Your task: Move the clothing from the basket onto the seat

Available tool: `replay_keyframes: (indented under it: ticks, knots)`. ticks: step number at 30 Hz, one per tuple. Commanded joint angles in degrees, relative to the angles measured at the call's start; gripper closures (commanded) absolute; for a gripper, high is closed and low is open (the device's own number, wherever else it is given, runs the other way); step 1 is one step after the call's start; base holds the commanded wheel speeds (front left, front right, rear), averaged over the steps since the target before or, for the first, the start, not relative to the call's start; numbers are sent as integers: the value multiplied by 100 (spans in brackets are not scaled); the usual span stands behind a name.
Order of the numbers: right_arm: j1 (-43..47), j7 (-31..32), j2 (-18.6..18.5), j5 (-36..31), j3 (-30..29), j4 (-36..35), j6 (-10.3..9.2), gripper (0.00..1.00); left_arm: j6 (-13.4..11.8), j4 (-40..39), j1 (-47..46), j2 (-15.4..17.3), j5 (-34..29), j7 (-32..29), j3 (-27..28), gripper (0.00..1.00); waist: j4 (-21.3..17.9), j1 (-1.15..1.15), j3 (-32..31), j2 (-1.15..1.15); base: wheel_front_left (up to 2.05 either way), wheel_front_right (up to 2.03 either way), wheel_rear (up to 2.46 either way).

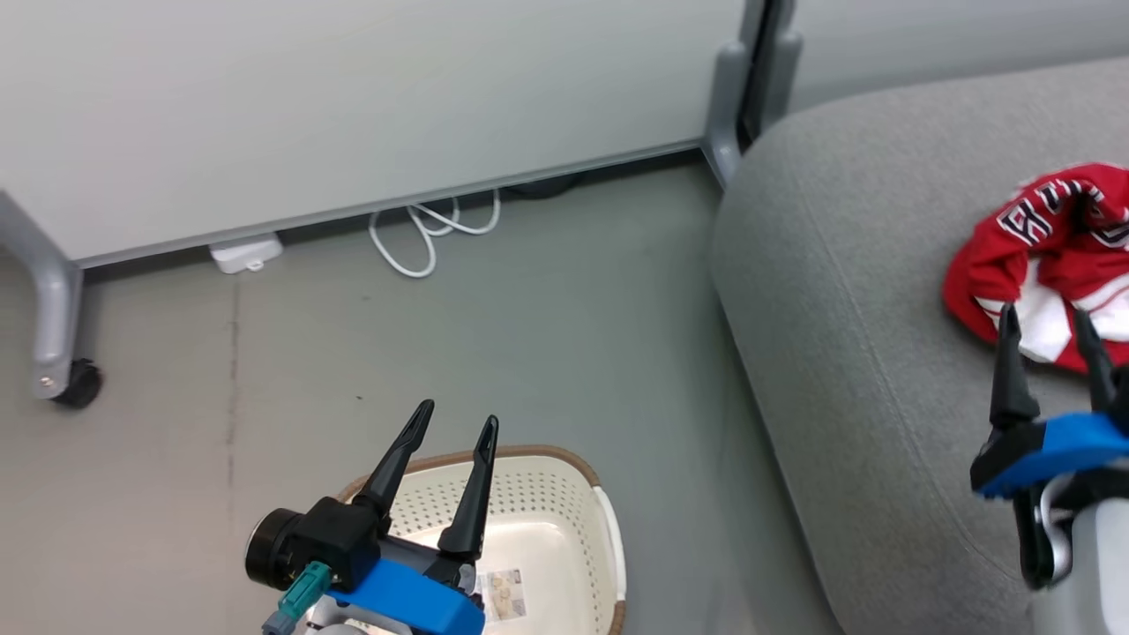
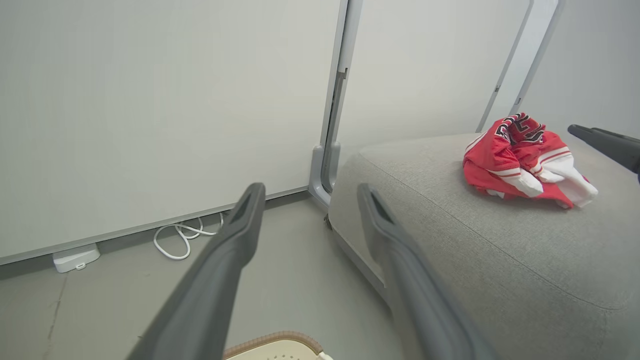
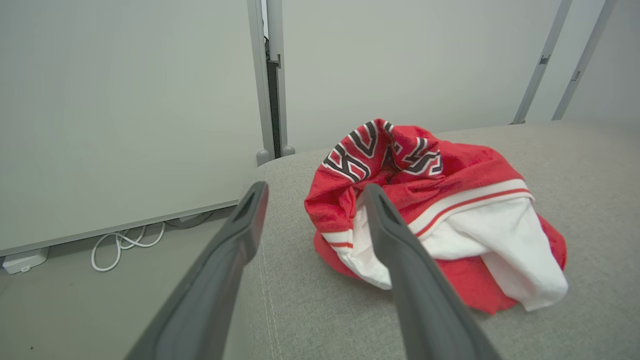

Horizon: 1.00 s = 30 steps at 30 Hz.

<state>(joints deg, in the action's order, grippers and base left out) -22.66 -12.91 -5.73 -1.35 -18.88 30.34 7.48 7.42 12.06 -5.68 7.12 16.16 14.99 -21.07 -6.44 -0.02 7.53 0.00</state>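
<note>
Left gripper (image 1: 458, 414) sits at seven o'clock in the head view, dark fingers spread wide, pointing toward one o'clock. Right gripper (image 1: 1045, 313) at four o'clock, fingers parted, pointing toward twelve.

I've got the white cable (image 1: 429, 236) in sight, a loose coil lying on the grey floor (image 1: 529, 353), right at the foot of a pale panel (image 1: 353, 106). Its ends slip under the panel's lower edge, and where they go I can't tell. Just left of the cable, 1 small white box (image 1: 246, 253) sits against that same edge. Far left of the cable, a grey frame leg (image 1: 48, 309) curves down to 1 black caster (image 1: 79, 384). Well right of the cable stands a grey upright post (image 1: 750, 79), and beyond it a 2nd pale panel (image 1: 953, 35).
</note>
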Motion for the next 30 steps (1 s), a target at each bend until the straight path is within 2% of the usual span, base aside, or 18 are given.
replay_keyframes:
  ticks: [1,7,12,23,30]
  knots:
    - [218,31,41,21,16,-151,3,0,8,20,52,-5,25,29,37,0,203,2,-173,0,0,0,0]
    - [1210,220,221,48,186,-1263,3,0,8,161,179,-100,-45,28,277,0,569,2,-383,0,0,0,0]
    - [1821,281,281,193,345,-1831,3,0,9,243,270,-171,-129,28,485,0,839,2,-498,0,0,0,0]
    - [2426,130,285,708,768,-2036,3,0,9,551,329,-165,-108,28,778,0,1323,2,-673,0,0,0,0]
    - [2495,105,284,813,941,-1947,3,0,9,731,395,-106,-35,29,957,0,1415,2,-746,0,0,0,0]
